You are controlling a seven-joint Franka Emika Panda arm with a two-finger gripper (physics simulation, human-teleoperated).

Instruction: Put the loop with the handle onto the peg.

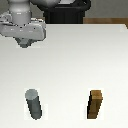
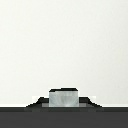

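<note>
While the robot arm hangs over the far part of the white bench [image 1: 75, 55], toward the exterior view's left, its gripper [image 1: 24, 44] points down, just above the surface or touching it. Whether the fingers are wide, narrow, or closed on something cannot be told: in the exterior view they are a small dark blur under the grey wrist. The wrist view shows only a small pale grey block [image 2: 63, 98] against a dark band, with bare bench beyond it. That block may be part of the loop with the handle, but the ring shape is not visible in either view, so where the loop lies is uncertain.

The peg [image 1: 34, 103], a dark grey upright cylinder, stands on the near part of the bench, well apart from the gripper. A brown wooden block [image 1: 96, 104] stands to the exterior view's right of the peg.

Likely risks: a weak or off-centre grip could let the loop slip or swing during the long carry. A tilted ring could catch on the peg's top. The brown block could be mistaken for the peg.
</note>
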